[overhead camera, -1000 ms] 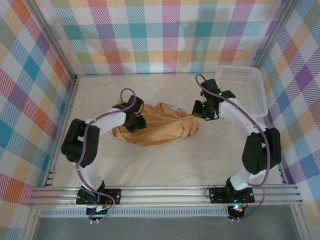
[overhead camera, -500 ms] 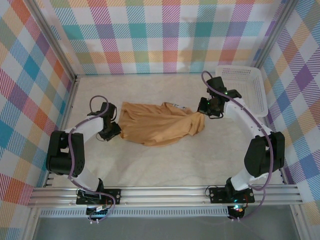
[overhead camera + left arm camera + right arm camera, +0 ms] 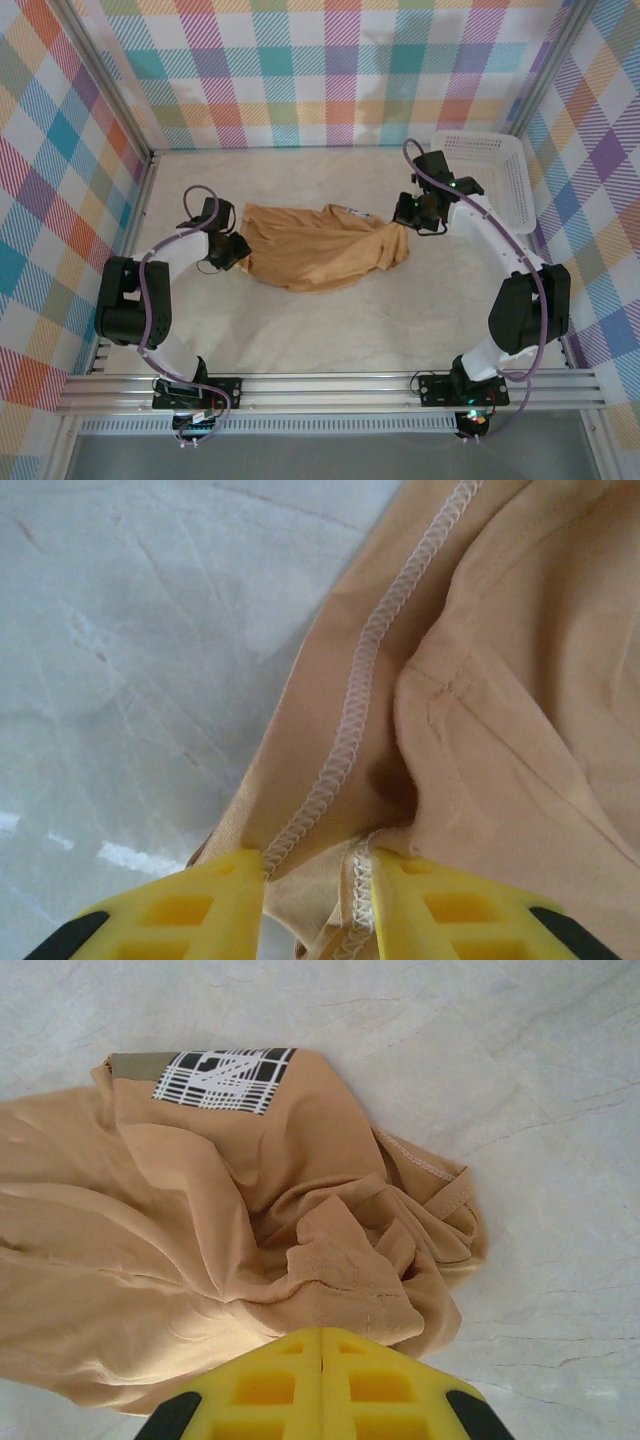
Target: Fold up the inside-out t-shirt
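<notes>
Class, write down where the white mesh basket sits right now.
In the top external view, the white mesh basket sits in the far right corner, right of the right gripper and apart from the t-shirt.

Plaid walls [image 3: 340, 70] surround a pale marbled table [image 3: 330, 330].

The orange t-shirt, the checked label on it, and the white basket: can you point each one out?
t-shirt [image 3: 320, 250]: top external view, middle of the spread fabric.
label [image 3: 225, 1078]: right wrist view, centre of the black-and-white print.
basket [image 3: 503, 187]: top external view, its bare mesh floor.
</notes>
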Robot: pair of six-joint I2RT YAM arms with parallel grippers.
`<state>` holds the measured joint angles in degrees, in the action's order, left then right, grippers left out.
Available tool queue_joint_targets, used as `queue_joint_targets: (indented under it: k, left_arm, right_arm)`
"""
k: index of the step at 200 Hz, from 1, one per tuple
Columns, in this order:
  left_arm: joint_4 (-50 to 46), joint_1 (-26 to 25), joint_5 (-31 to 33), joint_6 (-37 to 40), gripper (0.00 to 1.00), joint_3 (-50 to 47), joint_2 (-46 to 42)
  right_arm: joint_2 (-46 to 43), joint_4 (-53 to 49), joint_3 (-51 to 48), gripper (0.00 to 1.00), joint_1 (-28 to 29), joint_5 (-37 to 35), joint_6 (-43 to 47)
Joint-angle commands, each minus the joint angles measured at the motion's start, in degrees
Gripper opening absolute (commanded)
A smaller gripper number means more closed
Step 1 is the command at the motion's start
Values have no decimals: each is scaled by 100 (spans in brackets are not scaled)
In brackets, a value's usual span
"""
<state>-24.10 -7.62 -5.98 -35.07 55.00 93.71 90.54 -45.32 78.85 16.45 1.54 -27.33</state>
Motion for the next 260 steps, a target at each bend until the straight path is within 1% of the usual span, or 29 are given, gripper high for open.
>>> queue_joint_targets:
  k: [1,12,33,43,58,74,88,94,113,143,192,224,248,260]
  left_arm:
    - [-39,71,-20,92,33,198,144]
    - [-122,87,5,98,30,239,131]
    - [-506,106,263,162,13,341,-11]
    - [-697,113,452,202,12,387,-117]
    - [-804,127,568,225,18,390,-305]
    - [-734,133,504,230,30,386,-422]
    - [-566,131,322,237,44,396,-400]
    - [-505,129,246,239,47,415,-353]
    - [-344,136,26,264,52,520,-131]
    - [-206,145,-99,283,51,726,317]
    - [-7,138,-303,228,37,985,745]
    - [-137,141,-171,263,14,1103,786]
    - [-524,138,77,379,8,1332,664]
    - [-826,143,236,478,2,1523,586]
  right_arm:
    - [-15,-143,180,0,-22,114,143]
    - [-24,-152,167,0,-18,103,157]
    - [-45,-169,151,0,-19,74,167]
    - [-47,-172,143,0,-21,74,177]
    - [-37,-170,152,0,-21,83,176]
    - [-20,-164,162,0,-19,109,167]
    - [-11,-161,184,0,-18,135,160]
    - [-3,-161,193,0,-21,151,161]
    - [-6,-179,205,0,-21,171,166]
    - [-45,-214,201,0,-19,136,189]
    - [-72,-249,221,0,-19,144,193]
    - [-81,-249,242,0,-19,180,193]
    - [-48,-259,293,0,-19,171,202]
    - [-29,-280,336,0,-19,165,202]
